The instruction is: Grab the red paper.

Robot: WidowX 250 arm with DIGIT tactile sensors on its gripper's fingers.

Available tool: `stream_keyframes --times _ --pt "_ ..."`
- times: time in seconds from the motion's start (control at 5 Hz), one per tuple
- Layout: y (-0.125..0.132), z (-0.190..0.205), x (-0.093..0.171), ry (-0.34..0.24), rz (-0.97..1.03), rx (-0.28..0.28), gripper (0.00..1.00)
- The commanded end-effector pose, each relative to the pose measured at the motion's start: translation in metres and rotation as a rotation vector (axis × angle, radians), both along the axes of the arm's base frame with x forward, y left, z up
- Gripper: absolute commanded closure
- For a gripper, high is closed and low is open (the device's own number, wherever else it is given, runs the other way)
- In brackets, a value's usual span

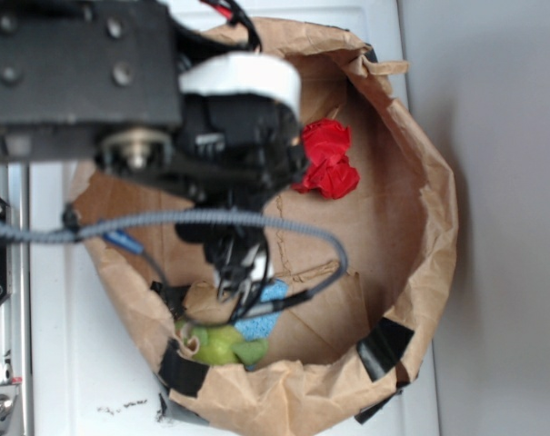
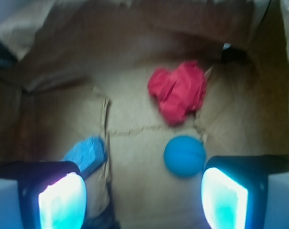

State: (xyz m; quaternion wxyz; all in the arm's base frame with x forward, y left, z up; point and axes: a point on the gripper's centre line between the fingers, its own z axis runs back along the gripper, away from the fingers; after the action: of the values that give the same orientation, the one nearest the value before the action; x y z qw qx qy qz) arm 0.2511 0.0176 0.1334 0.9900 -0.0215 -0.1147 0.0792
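On brown paper floor (image 2: 134, 157): red paper (image 2: 178, 91) (crumpled), end effector (image 2: 143, 195) spread.

The red paper (image 1: 326, 161) (image 2: 179, 91) is a bright red wad, lumpy and creased, with an irregular outline. It lies loose on the brown floor of the paper-lined basin, toward the upper middle of it in the wrist view, with nothing gripping it.
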Motion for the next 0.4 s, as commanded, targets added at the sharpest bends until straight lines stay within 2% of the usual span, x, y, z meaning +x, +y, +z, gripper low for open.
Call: stream_keyframes --times 0.0,0.2 --pt "0.023 -0.028 0.037 -0.040 0.073 0.067 0.00" --pt "0.016 -0.048 0.054 -0.067 0.119 0.115 0.00"
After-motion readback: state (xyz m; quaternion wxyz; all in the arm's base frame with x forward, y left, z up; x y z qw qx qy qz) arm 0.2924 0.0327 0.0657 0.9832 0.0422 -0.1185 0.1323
